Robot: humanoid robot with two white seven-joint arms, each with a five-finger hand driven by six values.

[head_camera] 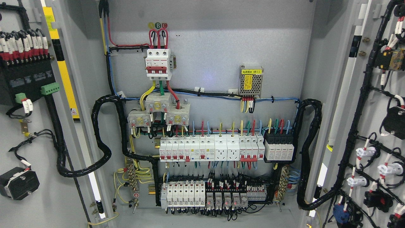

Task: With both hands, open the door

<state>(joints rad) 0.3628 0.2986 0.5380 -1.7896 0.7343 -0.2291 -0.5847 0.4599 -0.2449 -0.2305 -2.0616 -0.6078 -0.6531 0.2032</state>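
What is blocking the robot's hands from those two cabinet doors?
Nothing visible. Neither hand is in the picture, and both doors already stand swung open: the left door at the left edge, the right door at the right, with the wired back panel exposed between them.

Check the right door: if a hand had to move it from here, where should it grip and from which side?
Grip the right door's outer free edge, out of view past the picture's right edge, coming from the outer side. The door is swung open, its inner face crowded with wiring and components, so the free edge looks like the safest hold. No hand is in view.

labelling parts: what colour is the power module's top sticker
Yellow sticker on the perforated metal power module; head view.
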